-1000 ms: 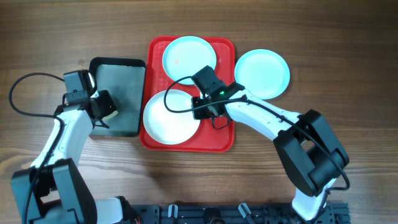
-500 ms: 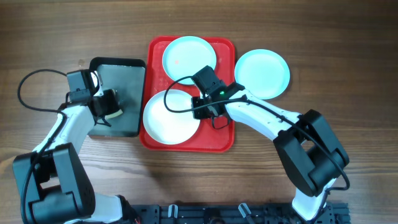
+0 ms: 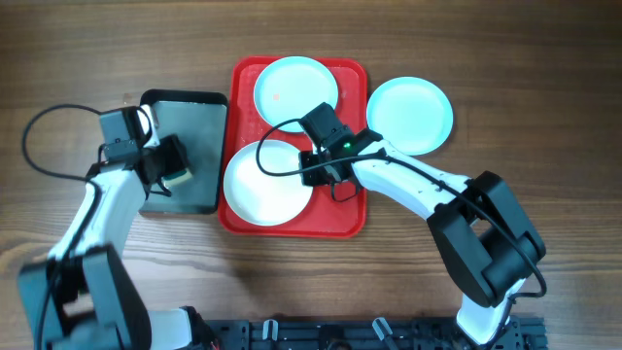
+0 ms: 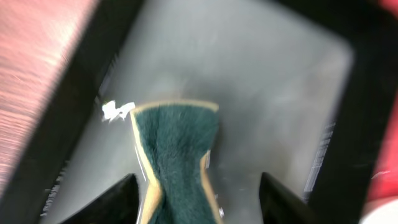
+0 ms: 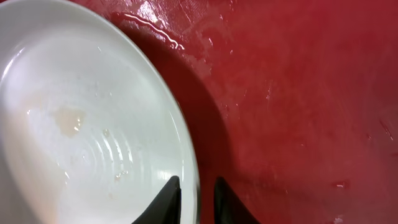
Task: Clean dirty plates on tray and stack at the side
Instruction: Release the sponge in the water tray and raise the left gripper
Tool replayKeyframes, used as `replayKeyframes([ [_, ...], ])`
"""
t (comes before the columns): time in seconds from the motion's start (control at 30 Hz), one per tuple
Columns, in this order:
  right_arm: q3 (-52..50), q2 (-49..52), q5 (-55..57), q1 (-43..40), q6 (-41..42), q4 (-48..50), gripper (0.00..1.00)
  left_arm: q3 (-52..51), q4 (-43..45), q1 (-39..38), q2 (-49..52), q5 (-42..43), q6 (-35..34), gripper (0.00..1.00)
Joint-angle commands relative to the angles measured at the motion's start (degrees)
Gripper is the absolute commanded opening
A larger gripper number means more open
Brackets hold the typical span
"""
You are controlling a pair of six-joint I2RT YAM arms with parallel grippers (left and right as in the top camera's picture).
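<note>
The red tray holds a white plate at its front left and a light blue plate with a small reddish spot at the back. A second light blue plate lies on the table to the tray's right. My right gripper stands at the white plate's right rim. In the right wrist view its jaws are slightly apart and straddle that rim; the plate lies flat with a faint brownish smudge. My left gripper is open, a green and yellow sponge standing between its fingers.
A dark grey metal tray sits left of the red tray, and the left gripper hovers over its left part. A small white scrap lies on the grey tray floor. Black cables loop from both arms.
The left jaws have spread wide around the sponge, and the left arm shifted slightly. The right jaws have parted a little at the white plate's rim; the right arm stayed put.
</note>
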Motion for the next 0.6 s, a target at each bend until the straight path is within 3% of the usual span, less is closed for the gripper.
replayKeyframes([
  [0.0, -2.5, -0.8, -0.9, 0.5, 1.0, 2.6, 0.21, 0.3, 0.1, 0.2, -6.4, 1.1, 0.3, 0.86],
  [0.03, -3.0, -0.8, -0.9, 0.5, 1.8, 3.1, 0.21, 0.3, 0.1, 0.2, -7.5, 1.1, 0.3, 0.88],
  [0.07, -3.0, -0.8, -0.9, 0.5, 1.7, 3.1, 0.21, 0.3, -0.1, 0.2, -8.1, 1.1, 0.3, 0.98],
  [0.1, -3.0, -0.8, -0.9, 0.5, 1.7, 3.1, 0.20, 0.3, -0.4, 0.2, -8.5, 1.1, 0.3, 1.00],
  [0.5, -3.1, 0.0, -0.9, 0.5, 1.7, 4.0, 0.20, 0.3, -4.5, 0.2, -8.5, 1.1, 0.3, 1.00],
  [0.57, -3.1, 0.2, -0.9, 0.5, 1.7, 4.1, 0.07, 0.3, -4.7, 0.2, -8.5, 1.1, 0.3, 1.00],
])
